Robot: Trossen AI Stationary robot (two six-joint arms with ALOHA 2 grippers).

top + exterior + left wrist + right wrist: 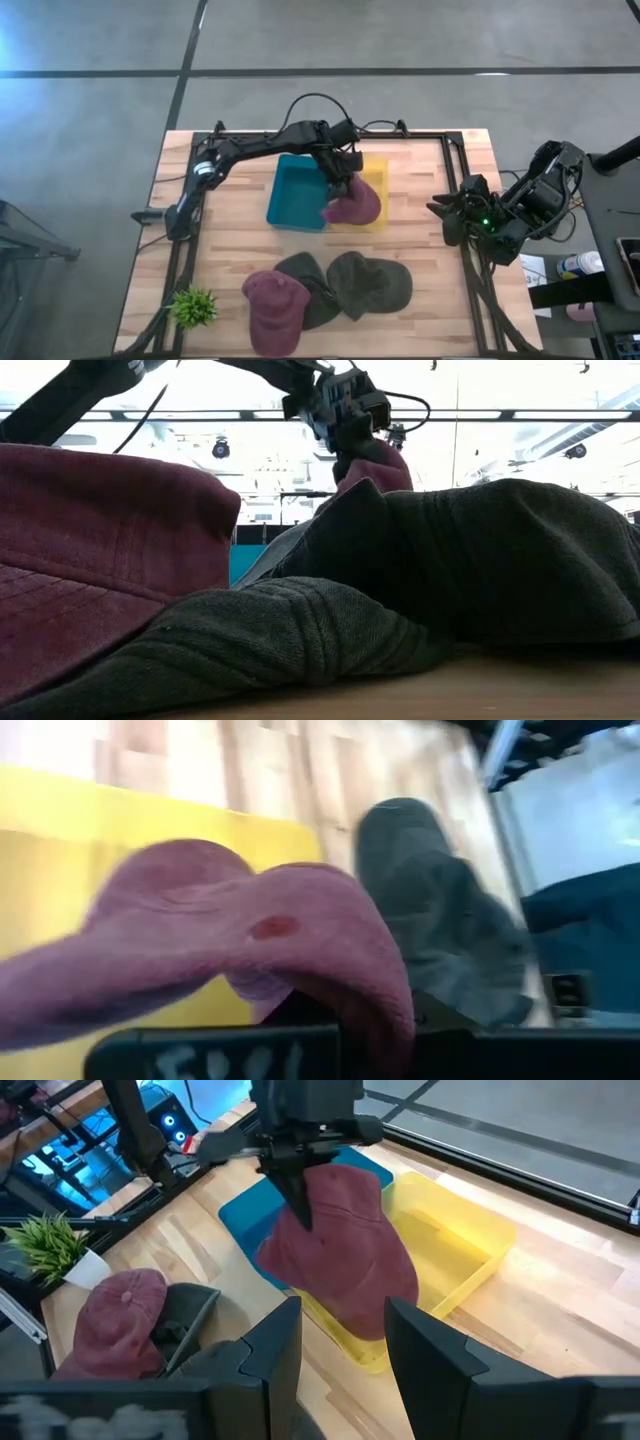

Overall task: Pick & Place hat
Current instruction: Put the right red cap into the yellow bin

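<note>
A maroon hat (345, 1265) hangs from my left gripper (300, 1195) over the yellow bin (455, 1240), which stands beside a blue bin (295, 190). In the high view this hat (355, 203) covers most of the yellow bin's (375, 175) near part. Three more hats lie on the table's near part: a maroon one (275, 305), a dark one (312, 285) and a dark green one (372, 282), overlapping each other. My right gripper (345, 1355) waits open at the table's right edge (450, 215), away from every hat. My left gripper is shut on the maroon hat's top edge (310, 1180), pinching the cloth between its two fingers from above, pointing down. The hat hangs below the fingers, slack and bulging. Whether its lower edge (365, 1330) touches the yellow bin cannot be told.
A small green plant in a white pot (195, 305) stands at the table's near left corner. A dark frame (330, 132) runs round the table's edges. Bare wood (430, 250) lies between the bins and the right arm. The low view is mostly blocked by the lying hats (500, 560).
</note>
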